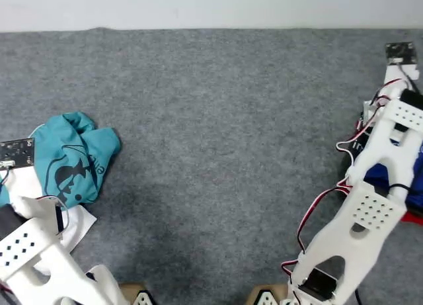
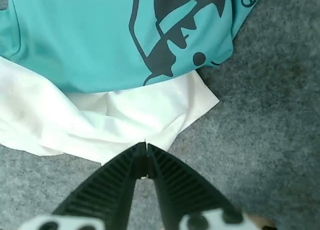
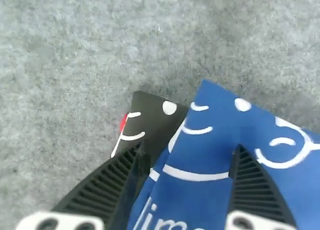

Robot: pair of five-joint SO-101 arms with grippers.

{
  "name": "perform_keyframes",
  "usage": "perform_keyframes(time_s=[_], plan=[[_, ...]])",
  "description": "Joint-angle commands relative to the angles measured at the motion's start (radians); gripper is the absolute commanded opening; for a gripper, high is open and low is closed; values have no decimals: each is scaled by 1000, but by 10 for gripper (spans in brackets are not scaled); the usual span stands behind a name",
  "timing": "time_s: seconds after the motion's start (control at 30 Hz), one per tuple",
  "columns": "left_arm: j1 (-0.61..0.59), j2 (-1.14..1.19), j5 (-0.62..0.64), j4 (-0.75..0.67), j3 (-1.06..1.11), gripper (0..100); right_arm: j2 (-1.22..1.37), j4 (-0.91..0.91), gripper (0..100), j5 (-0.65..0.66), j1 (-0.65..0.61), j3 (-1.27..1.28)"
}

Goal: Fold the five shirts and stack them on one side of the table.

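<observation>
Lower left, the left gripper point(image 2: 146, 151) hovers shut above the hem of the white shirt point(image 2: 125, 115), holding nothing. Far right, the right gripper point(image 3: 187, 162) straddles the blue shirt point(image 3: 225, 140), fingers released.

Teal shirt point(image 1: 69, 153) with dark graphic, plain white shirt point(image 2: 135, 115), blue shirt point(image 3: 215, 150) with white lettering, black shirt point(image 3: 152, 113), grey table point(image 1: 231, 120).
</observation>
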Motion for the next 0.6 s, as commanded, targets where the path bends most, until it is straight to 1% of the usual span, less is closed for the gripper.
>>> perform_keyframes(time_s=[0.0, 0.17, 0.23, 0.33, 0.4, 0.47, 0.57], plan=[[5, -15, -8, -18, -2, 6, 16, -16, 253, 29, 18, -49], [5, -15, -8, -15, -2, 6, 56, -16, 246, 29, 19, -49], [5, -15, -8, -14, -2, 6, 54, -16, 191, 29, 19, -51], [5, -15, -8, -12, -2, 6, 38, -16, 63, 29, 19, -51], [5, -15, -8, -12, -2, 6, 18, -13, 5, 29, 24, -51], [5, -15, -8, -12, -2, 6, -7, -7, 21, 29, 35, -51], [5, -15, -8, -12, -2, 6, -48, -5, 9, 29, 47, -51]])
